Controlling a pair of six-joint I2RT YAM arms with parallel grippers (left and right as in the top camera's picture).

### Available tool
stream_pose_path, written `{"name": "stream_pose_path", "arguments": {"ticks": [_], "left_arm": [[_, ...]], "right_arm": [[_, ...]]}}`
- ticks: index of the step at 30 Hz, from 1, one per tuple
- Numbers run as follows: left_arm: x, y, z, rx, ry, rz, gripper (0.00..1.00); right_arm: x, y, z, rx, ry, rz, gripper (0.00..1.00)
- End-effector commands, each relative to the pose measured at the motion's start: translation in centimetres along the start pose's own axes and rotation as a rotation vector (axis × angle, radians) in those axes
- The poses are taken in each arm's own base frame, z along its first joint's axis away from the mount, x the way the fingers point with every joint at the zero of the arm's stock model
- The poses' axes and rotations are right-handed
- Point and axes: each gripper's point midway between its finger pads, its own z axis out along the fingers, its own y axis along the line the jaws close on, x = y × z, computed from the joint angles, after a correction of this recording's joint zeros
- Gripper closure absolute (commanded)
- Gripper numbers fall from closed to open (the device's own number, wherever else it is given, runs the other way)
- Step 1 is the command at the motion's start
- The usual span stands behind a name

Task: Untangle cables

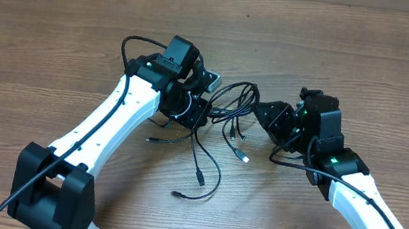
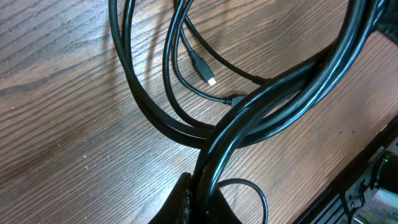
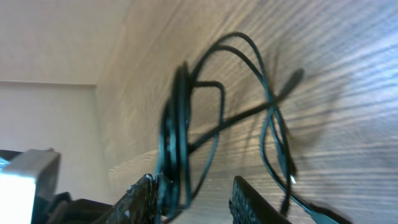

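A tangle of black cables (image 1: pixel 224 113) hangs above the wooden table between my two arms, with loose plug ends trailing toward the front. My left gripper (image 1: pixel 198 114) is shut on a bundle of the cable strands (image 2: pixel 261 112), which run up out of its jaws (image 2: pixel 202 202) in the left wrist view. My right gripper (image 1: pixel 264 114) is open at the right side of the tangle. In the right wrist view, strands (image 3: pixel 177 137) hang against its left finger while the gap between the fingers (image 3: pixel 196 196) stays wide.
A cable end with a silver plug (image 1: pixel 244 158) lies in front of the tangle. Another loose strand loops toward the front (image 1: pixel 204 179). The arms' own black leads run beside each arm. The table's near edge shows in the left wrist view (image 2: pixel 373 149).
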Motion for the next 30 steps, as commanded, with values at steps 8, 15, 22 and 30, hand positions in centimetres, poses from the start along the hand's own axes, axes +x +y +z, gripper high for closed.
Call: {"name": "stream_pose_path", "arguments": {"ticks": [8, 15, 22, 30], "left_arm": [[-0.2, -1.0, 0.0, 0.035, -0.005, 0.033, 0.96], [-0.4, -1.8, -0.1, 0.082, -0.014, 0.037, 0.96], [-0.5, -1.7, -0.1, 0.081, -0.016, 0.042, 0.96], [-0.7, -1.7, -0.1, 0.079, -0.025, 0.076, 0.93]], "right_arm": [[-0.5, 0.7, 0.2, -0.037, -0.017, 0.021, 0.63], [0.2, -0.6, 1.8, -0.001, 0.025, 0.105, 0.70], [0.3, 0.7, 2.3, -0.070, 0.053, 0.088, 0.89], [0.4, 0.8, 2.3, -0.074, 0.059, 0.103, 0.96]]}}
